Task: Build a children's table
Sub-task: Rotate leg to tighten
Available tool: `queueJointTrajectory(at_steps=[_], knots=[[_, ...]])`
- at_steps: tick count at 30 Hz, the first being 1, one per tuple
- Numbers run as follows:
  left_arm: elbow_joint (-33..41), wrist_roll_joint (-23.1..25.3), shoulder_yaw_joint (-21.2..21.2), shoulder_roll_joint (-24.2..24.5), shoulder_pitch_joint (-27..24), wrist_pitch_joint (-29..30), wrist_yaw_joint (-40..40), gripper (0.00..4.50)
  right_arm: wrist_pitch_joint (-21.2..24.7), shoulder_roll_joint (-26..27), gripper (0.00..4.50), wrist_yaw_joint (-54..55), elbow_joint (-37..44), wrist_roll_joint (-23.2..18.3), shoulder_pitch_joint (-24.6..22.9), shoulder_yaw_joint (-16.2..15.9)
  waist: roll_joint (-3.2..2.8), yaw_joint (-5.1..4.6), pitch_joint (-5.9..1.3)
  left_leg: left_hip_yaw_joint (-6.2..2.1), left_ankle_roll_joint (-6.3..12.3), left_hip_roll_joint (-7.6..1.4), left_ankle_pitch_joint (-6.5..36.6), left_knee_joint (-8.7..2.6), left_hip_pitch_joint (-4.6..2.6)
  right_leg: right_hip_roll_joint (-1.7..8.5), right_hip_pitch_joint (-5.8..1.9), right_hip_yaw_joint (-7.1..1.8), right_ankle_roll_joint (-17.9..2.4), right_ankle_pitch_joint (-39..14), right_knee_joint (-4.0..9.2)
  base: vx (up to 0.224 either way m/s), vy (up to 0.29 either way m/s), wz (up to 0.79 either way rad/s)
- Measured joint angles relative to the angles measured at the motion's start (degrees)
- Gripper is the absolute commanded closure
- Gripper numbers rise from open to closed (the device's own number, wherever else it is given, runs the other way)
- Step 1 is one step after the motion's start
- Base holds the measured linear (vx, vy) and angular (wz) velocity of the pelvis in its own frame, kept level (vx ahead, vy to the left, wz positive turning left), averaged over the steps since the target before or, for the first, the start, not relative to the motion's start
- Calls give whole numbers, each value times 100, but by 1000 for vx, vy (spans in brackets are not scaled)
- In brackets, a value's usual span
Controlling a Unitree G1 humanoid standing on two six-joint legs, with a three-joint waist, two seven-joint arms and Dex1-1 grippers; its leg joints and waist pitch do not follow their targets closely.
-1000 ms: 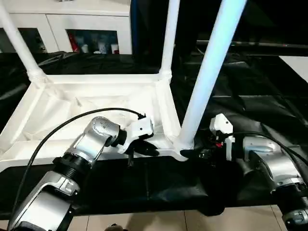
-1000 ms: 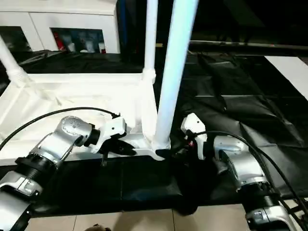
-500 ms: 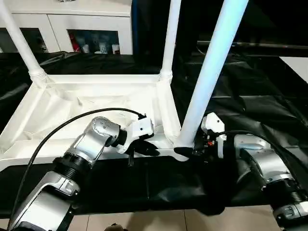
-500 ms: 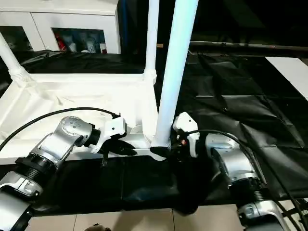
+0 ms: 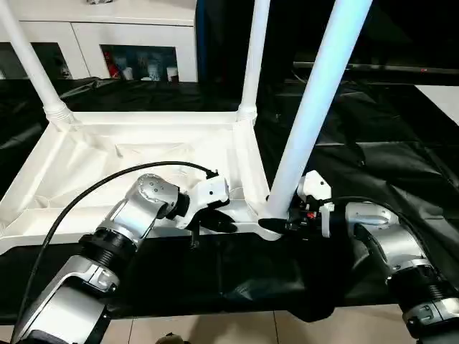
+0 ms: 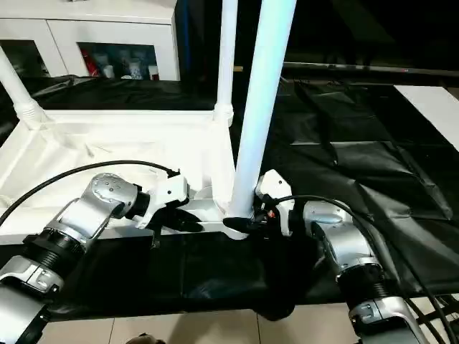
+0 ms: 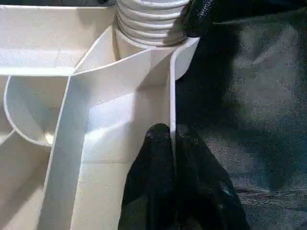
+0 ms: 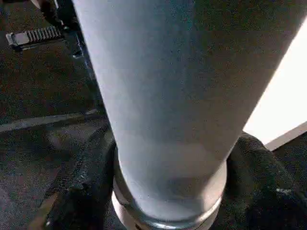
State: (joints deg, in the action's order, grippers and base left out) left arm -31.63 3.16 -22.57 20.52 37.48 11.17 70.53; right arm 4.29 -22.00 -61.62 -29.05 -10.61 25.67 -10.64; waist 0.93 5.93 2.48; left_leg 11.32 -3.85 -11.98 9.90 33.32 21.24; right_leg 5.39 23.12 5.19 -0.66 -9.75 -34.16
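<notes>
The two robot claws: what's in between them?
Between the left end effector and right end effector sits the tabletop corner with the near leg, in the left eye view.

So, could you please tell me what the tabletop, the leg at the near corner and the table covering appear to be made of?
Tabletop: likely moulded white plastic, smooth with a slight sheen, thin ribs and walls on its underside. Near-corner leg: white smooth tube, probably plastic, with a ridged collar at its base. Covering: black, creased and faintly glossy, thin cloth or plastic sheet; hard to say which.

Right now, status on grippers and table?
Left gripper shut on tabletop rim. Right gripper straddling near leg at its socket. Nothing in the way.
</notes>
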Motion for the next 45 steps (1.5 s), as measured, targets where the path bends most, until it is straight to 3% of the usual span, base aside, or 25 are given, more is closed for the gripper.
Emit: queueJointTrajectory(at_steps=[3,10,13,18,19,25,31,35,40,43,45], knots=[[-178,84,133,-196,77,227,-466,450,20,282,181,644,-382,24,153,161,4,-79,-3,-1,-1,1,0,6,-17,0,-15,-3,-8,5,-2,0,0,0],[-1420,147,606,-1567,737,894,-2884,450,186,1279,181,3899,-1414,229,775,955,2,-163,-9,-1,-1,13,1,26,-27,1,-27,-25,7,4,8,0,0,0],[-1537,103,721,-1859,794,1058,-3334,450,146,1494,181,4504,-1601,253,901,1046,-6,-186,-18,-3,-1,13,1,21,-30,1,-30,-24,9,8,5,0,0,0],[-1820,149,763,-2007,937,936,-3542,450,-132,1624,181,4739,-1993,367,1109,1120,-11,-226,-21,-11,-1,13,1,16,-25,0,-29,-13,12,10,7,0,0,0],[-1845,161,763,-2002,942,903,-3543,450,-168,1636,125,4734,-2050,365,1135,1145,-11,-231,-21,-11,-1,13,1,18,-24,0,-30,-13,12,9,8,0,0,0],[-1933,240,765,-1762,978,673,-3691,450,-374,1724,78,4292,-2142,284,1178,1234,2,-319,-11,-21,-1,12,1,17,-11,0,-8,-3,12,10,13,0,0,0],[-1837,279,743,-1434,894,370,-3154,450,-353,1179,68,2993,-1401,200,800,920,2,-291,-10,-24,0,10,0,-12,-7,-4,2,4,13,17,10,0,0,0],[-1398,219,569,-925,643,142,-2161,450,-119,369,68,1387,-406,101,271,475,-7,-215,-11,-24,0,3,0,-25,-7,-9,4,8,13,5,10,0,0,0],[-740,16,372,-378,246,-86,-852,450,38,-26,68,692,-57,43,73,326,-16,-211,-5,-11,5,9,6,-23,-2,-2,4,0,7,0,27,0,0,0],[-331,-155,190,-244,65,28,-194,450,175,-114,68,364,347,-10,-14,141,-23,-63,0,-3,4,5,5,-22,-5,1,2,1,2,-3,19,0,0,0],[-218,-202,112,-192,23,102,50,450,239,-125,68,239,457,-26,-73,68,-24,-16,0,-1,3,4,5,-21,-6,2,0,1,2,-2,17,0,0,0]])
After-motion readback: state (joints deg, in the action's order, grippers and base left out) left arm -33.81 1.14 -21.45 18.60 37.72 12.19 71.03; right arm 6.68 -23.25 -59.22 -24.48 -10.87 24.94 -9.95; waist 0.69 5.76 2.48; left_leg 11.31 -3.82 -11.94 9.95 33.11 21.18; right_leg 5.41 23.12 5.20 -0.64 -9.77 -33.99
